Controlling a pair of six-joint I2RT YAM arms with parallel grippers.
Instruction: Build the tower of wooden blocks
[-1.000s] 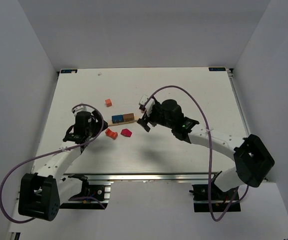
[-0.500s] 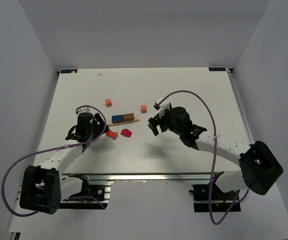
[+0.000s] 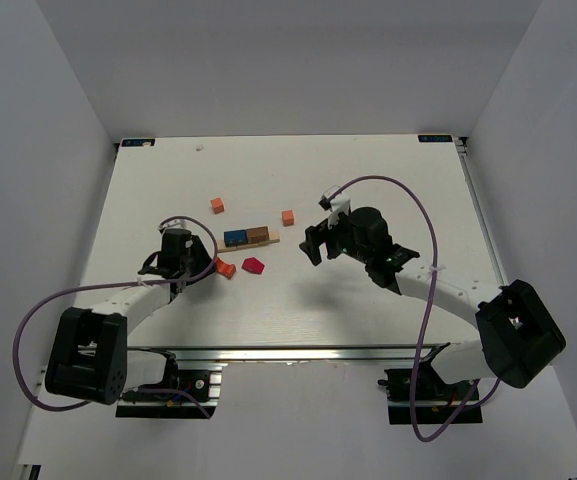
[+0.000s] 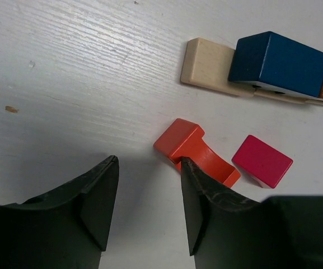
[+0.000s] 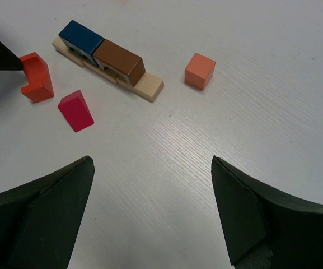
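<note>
1. Hovering low over the white table (image 3: 388, 170), the left gripper (image 4: 148, 165) has its two dark fingers spread, with only bare tabletop between them.
2. An orange notched block (image 4: 190, 147) lies on its side just off the right finger (image 4: 197, 196). The fingertip overlaps the block's near corner in the left wrist view, and I cannot tell whether they touch.
3. A small orange cube (image 3: 217, 204) sits alone farther back on the table, well apart from both grippers.
4. The wood block tower (image 3: 248, 238) stands near the table's middle, between the two arms. It is a pale tan base plank (image 4: 209, 63) lying flat, with a blue block (image 4: 279, 63) and a brown block (image 5: 119, 60) on top. These two sit end to end and touch, and a bare end of the plank sticks out past each.
5. A red block (image 5: 75, 110) lies on the tower's near side, just beside the notched block but apart from it. Together the two sit between the left gripper and the tower.
6. A second orange cube (image 5: 200, 70) rests near the brown end of the tower, apart from it.
7. The right gripper (image 5: 151, 168) is raised above the table to the right of that cube. Its fingers are wide apart and hold nothing. The plank's bare end points towards it, with the cube off to one side.
</note>
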